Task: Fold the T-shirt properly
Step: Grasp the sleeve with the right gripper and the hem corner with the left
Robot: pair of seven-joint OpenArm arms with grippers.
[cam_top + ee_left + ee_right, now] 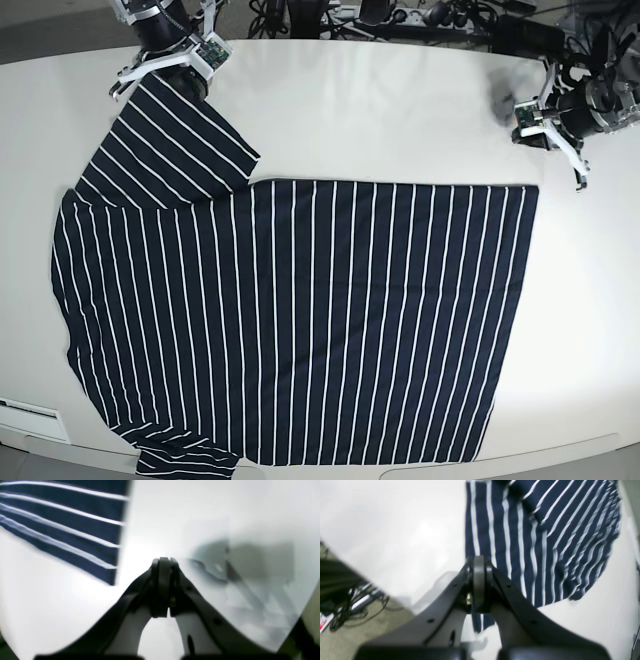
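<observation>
The T-shirt [300,320], dark navy with thin white stripes, lies spread flat on the white table [380,110]. One sleeve [175,140] stretches toward the far left. My right gripper [165,78] is at that sleeve's far end. In the right wrist view its fingers [478,580] are shut and empty, well above the edge of the striped cloth [545,542]. My left gripper [163,562] is shut and empty above bare table. The shirt's hem corner [110,575] lies to its left. In the base view the left gripper [548,143] hovers just beyond the shirt's far right corner [532,192].
Cables and power strips [390,15] lie along the table's back edge. In the right wrist view the table edge drops to carpet with cables [347,605] at the left. Bare white table [590,300] lies right of the shirt.
</observation>
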